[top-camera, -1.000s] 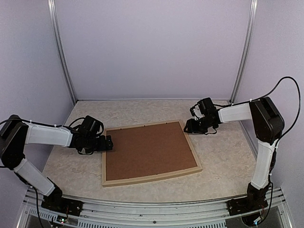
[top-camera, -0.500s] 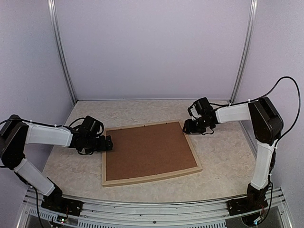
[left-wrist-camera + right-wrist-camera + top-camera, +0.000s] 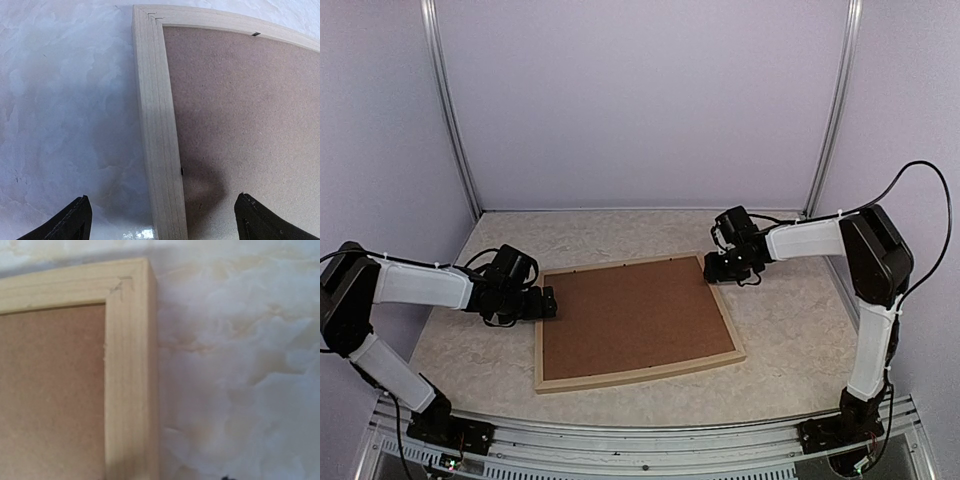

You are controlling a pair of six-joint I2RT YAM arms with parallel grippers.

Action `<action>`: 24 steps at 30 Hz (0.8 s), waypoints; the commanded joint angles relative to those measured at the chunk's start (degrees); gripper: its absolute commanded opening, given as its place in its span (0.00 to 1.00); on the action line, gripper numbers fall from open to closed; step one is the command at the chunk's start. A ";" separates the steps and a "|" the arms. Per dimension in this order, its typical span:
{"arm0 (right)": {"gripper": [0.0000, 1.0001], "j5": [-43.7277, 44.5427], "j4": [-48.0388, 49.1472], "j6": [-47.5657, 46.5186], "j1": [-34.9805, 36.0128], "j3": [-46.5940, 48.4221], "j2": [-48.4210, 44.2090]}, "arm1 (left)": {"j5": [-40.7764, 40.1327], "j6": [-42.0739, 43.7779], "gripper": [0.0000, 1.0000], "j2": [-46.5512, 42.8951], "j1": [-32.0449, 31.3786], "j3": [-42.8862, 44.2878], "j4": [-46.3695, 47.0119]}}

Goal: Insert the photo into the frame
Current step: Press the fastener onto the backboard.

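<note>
The frame (image 3: pixel 640 372) of pale wood lies flat in the middle of the table, back side up. A brown backing board (image 3: pixel 635 318) fills it. The photo is hidden. My left gripper (image 3: pixel 548 303) stands open at the frame's left rail. In the left wrist view that rail (image 3: pixel 157 130) runs between the two dark fingertips (image 3: pixel 75 222), with the board (image 3: pixel 240 100) on its right. My right gripper (image 3: pixel 712 268) hovers at the frame's far right corner (image 3: pixel 131 365). Its fingers barely show in the right wrist view, so its state is unclear.
The frame rests on a marbled beige tabletop (image 3: pixel 790 330). Lilac walls close in the back and sides, with metal posts (image 3: pixel 470 190) at the back corners. A metal rail (image 3: pixel 640 440) runs along the near edge between the arm bases.
My right gripper has moved left, closer to the frame's far right corner. The left arm, the frame and the board have not moved.
</note>
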 commanded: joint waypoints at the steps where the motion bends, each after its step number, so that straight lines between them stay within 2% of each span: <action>1: 0.51 2.81 -4.34 0.93 3.92 -0.58 4.21 | -0.83 1.02 0.99 0.20 0.20 -0.81 -0.52; 12: 0.51 4.49 -6.77 1.50 5.02 1.43 7.20 | -0.80 1.02 0.99 -0.40 0.21 -1.44 -0.50; 15: 0.51 3.76 -6.31 1.54 4.89 1.18 5.28 | -0.90 1.02 0.99 -1.01 0.15 -1.69 -0.54; 24: 0.52 -10.27 0.06 1.16 -0.11 -4.41 -8.17 | -1.56 1.27 0.99 -2.23 0.20 -1.51 -0.77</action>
